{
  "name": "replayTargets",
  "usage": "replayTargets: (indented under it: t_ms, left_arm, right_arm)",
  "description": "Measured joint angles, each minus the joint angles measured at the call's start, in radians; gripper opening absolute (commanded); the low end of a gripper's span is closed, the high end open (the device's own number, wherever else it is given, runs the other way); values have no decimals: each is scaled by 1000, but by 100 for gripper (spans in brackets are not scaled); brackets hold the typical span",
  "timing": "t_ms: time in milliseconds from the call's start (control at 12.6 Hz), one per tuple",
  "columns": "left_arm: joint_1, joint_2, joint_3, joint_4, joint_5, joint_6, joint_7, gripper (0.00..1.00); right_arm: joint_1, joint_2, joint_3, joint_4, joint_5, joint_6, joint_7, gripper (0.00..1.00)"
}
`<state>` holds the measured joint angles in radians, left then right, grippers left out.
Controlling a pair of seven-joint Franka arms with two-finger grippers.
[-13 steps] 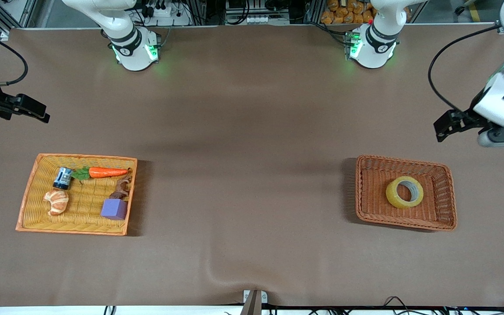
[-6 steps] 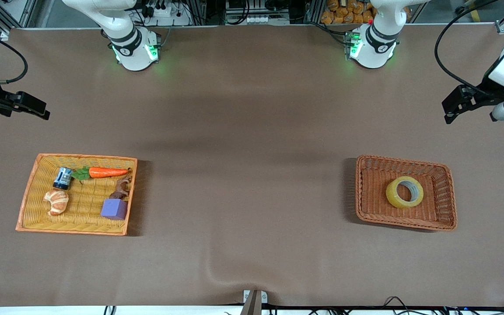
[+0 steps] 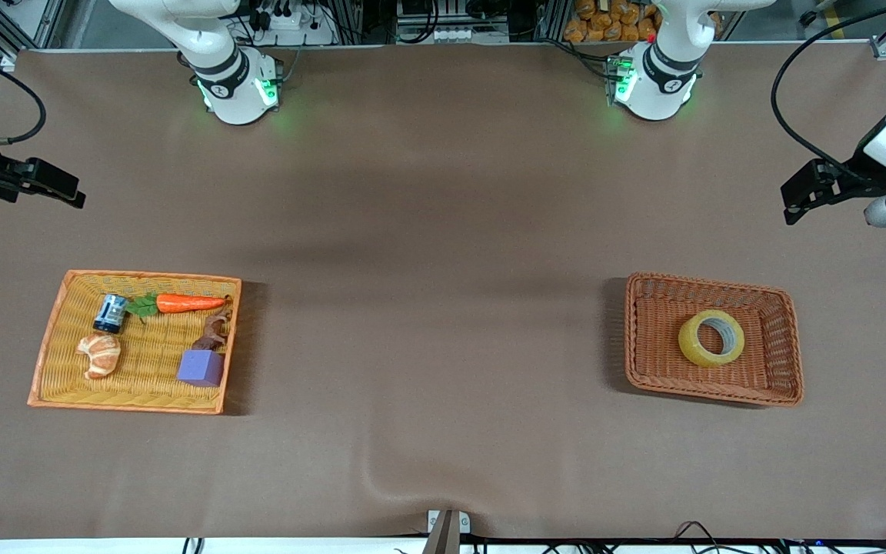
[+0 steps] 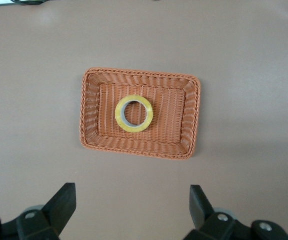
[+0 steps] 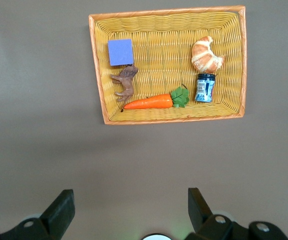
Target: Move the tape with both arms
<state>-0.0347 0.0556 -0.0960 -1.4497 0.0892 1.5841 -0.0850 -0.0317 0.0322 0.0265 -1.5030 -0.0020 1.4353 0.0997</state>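
The tape (image 3: 691, 343), a yellowish ring with a grey core, lies in the brown wicker basket (image 3: 637, 338) toward the left arm's end of the table. In the left wrist view the tape (image 4: 119, 114) sits in the middle of that basket (image 4: 82, 115). My left gripper (image 3: 795, 201) is open and empty, up over bare table at the left arm's end; its own view (image 4: 132, 205) shows the jaws wide apart. My right gripper (image 3: 58, 191) is open and empty over bare table at the right arm's end, and its own view (image 5: 131, 207) shows the same.
A yellow wicker basket (image 3: 51, 338) toward the right arm's end holds a carrot (image 3: 189, 302), a croissant (image 3: 99, 355), a purple cube (image 3: 201, 368), a brown animal figure (image 3: 214, 332) and a small blue can (image 3: 110, 313). The brown cloth has a wrinkle (image 3: 381, 481) near the front edge.
My left gripper has risen and drawn away from the brown basket toward the arms' bases, and is still moving slowly. My right gripper has shifted slightly toward the bases. The tape has not moved.
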Motion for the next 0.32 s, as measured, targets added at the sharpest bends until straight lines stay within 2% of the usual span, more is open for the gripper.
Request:
replayTargets:
  t_ms: [316]
  left_arm:
    - [3,-1,15,16,-47,-19,0,100]
  right_arm:
    - [0,0,0,0,0,0,0,100]
